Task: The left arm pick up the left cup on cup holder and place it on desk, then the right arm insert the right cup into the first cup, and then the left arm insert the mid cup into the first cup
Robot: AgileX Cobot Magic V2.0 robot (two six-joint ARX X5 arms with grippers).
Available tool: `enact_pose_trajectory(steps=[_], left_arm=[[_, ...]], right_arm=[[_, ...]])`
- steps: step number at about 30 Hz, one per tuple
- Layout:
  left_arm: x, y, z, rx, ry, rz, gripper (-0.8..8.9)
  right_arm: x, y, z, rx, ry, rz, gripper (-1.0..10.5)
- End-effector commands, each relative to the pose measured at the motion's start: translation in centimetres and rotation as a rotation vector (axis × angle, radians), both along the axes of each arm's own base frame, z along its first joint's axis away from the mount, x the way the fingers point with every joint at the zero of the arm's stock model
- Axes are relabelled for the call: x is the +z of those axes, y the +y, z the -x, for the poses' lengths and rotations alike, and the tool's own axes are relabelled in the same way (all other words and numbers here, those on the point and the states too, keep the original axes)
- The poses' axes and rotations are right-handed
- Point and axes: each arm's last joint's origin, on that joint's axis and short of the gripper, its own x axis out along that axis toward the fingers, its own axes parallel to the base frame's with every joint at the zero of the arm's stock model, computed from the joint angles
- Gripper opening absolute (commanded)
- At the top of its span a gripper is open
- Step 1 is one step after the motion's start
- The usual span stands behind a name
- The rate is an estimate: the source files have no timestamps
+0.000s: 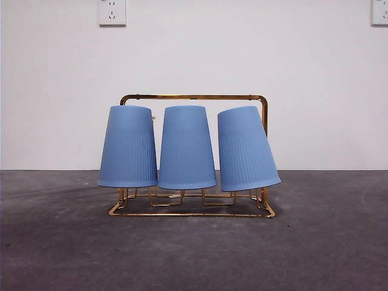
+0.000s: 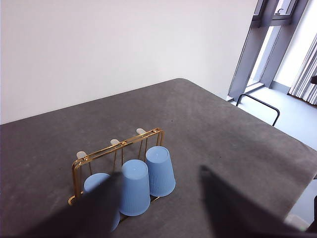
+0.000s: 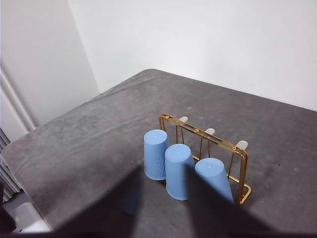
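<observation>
Three blue ribbed cups stand upside down on the gold wire cup holder [image 1: 194, 97] on the dark grey desk [image 1: 327, 242]: the left cup [image 1: 128, 147], the mid cup [image 1: 186, 148] and the right cup [image 1: 245, 148], which leans inward. No arm shows in the front view. My left gripper [image 2: 160, 171] hangs open high above the rack; one jaw partly covers the left cup [image 2: 96, 186], beside the mid cup [image 2: 134, 187] and right cup [image 2: 160, 171]. My right gripper [image 3: 163, 168] is also open and high, over the left cup [image 3: 156, 153], mid cup [image 3: 178, 171] and right cup [image 3: 214, 178].
White-tipped prongs [image 2: 141, 131] stand bare behind the cups, on the handle side of the rack. The desk's rounded corners and edges [image 3: 29, 134] show in both wrist views. A white wall with sockets [image 1: 112, 12] rises behind the desk.
</observation>
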Motion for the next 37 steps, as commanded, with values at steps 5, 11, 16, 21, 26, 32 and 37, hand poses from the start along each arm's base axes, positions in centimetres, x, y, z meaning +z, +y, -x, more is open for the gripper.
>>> enact_pose_trajectory(steps=[5,11,16,21,26,32,37], left_arm=[[0.4,-0.1,-0.2,-0.008,-0.023,-0.004,5.77],[0.4,-0.1,-0.3,-0.008,-0.019,-0.006,5.74],[0.4,-0.2,-0.4,-0.008,-0.015,-0.007,5.67],[0.4,-0.2,-0.4,-0.008,-0.012,-0.008,5.64],[0.3,-0.2,-0.4,-0.012,-0.002,-0.012,5.64],[0.1,-0.2,-0.4,-0.014,0.018,-0.019,5.64],[0.0,-0.2,-0.4,-0.014,0.025,-0.021,5.64]], right_arm=[[0.5,0.0,0.0,-0.001,0.003,-0.023,5.0],[0.5,0.0,0.0,-0.003,0.012,-0.03,5.0],[0.3,0.5,-1.6,-0.003,0.069,-0.014,5.0],[-0.6,1.6,-5.5,0.013,0.187,0.034,5.0],[-2.4,3.4,-10.4,0.048,0.285,0.123,5.0],[-5.4,6.3,-15.7,0.09,0.34,0.177,5.0],[-9.2,8.0,-18.2,0.063,0.366,0.239,5.0]])
